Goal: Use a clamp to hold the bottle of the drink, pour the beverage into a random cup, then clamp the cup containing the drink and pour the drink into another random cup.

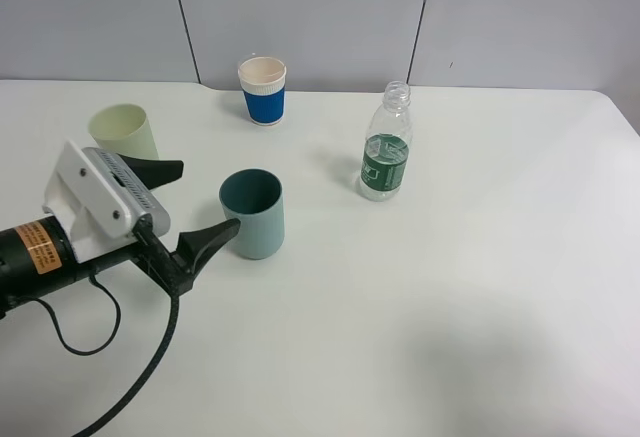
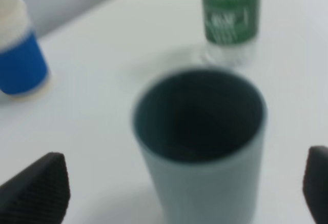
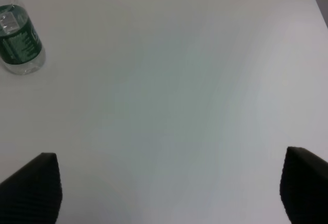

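The teal cup [image 1: 253,215] stands upright left of the table's middle, and in the left wrist view this cup [image 2: 202,147] fills the centre. My left gripper [image 1: 208,197] is open just to its left, with one fingertip close by the cup's side and the jaws not around it. The uncapped bottle [image 1: 386,152] with the green label stands upright to the right and farther back; it also shows in both wrist views [image 2: 230,19] [image 3: 18,44]. The pale green tapered cup [image 1: 125,132] stands behind my left gripper. My right gripper [image 3: 169,193] is open over bare table, holding nothing.
A blue-and-cream cup [image 1: 262,90] stands at the back near the wall, seen also from the left wrist [image 2: 20,55]. The white table [image 1: 480,317] stretches to the right and front. A black cable [image 1: 140,377] trails from my left arm over the front left.
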`<state>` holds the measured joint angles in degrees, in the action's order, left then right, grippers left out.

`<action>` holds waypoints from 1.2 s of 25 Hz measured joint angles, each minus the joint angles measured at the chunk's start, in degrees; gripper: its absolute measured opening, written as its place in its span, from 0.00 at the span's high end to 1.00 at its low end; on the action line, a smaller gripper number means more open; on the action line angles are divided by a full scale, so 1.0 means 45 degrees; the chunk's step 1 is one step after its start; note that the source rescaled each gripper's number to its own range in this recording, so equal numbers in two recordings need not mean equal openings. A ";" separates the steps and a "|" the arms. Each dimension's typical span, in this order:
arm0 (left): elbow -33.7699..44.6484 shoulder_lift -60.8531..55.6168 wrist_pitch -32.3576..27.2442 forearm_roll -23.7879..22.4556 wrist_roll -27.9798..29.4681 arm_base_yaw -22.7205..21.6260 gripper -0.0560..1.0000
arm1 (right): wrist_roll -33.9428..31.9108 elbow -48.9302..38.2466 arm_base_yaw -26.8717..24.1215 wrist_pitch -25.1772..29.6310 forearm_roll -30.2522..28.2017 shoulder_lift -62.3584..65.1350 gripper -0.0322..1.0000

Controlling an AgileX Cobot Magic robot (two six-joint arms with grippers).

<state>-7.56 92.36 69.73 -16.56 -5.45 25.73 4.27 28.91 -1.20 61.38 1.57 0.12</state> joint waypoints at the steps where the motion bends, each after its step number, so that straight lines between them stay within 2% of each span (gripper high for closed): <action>1: 0.0072 -0.0354 -0.0016 0.0082 0.0013 0.0000 0.26 | 0.0000 0.0000 0.0000 0.0000 0.0000 0.0000 0.21; 8: 0.0122 -0.2790 -0.0043 0.0414 0.0168 0.0000 0.26 | 0.0000 0.0000 0.0000 0.0000 0.0000 0.0000 0.21; 11: 0.0132 -0.3744 -0.0463 0.0425 0.0406 0.0000 0.26 | 0.0000 0.0000 0.0000 0.0000 0.0000 0.0000 0.21; 16: 0.0124 -0.5351 -0.2282 0.0465 0.0661 0.0000 0.26 | 0.0000 0.0000 0.0000 0.0000 0.0000 0.0000 0.21; 21: -0.0360 -0.7284 -0.4294 0.0465 0.1898 0.0011 0.26 | 0.0000 0.0000 0.0000 0.0000 0.0000 0.0000 0.21; 23: -0.0795 -0.8109 -0.5626 0.0465 0.2417 0.0011 0.26 | 0.0000 0.0000 0.0000 0.0000 0.0000 0.0000 0.21; 26: -0.1810 -0.9450 -0.8352 0.0465 0.3002 0.0011 0.25 | 0.0000 0.0000 0.0000 0.0000 0.0000 0.0000 0.21; 30: -0.3544 -1.1028 -1.2757 0.0451 0.3296 0.0011 0.06 | 0.0000 0.0000 0.0000 0.0000 0.0000 0.0000 0.21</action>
<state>-23.51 42.74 12.32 -14.53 9.38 25.78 4.27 28.91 -1.20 61.38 1.57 0.12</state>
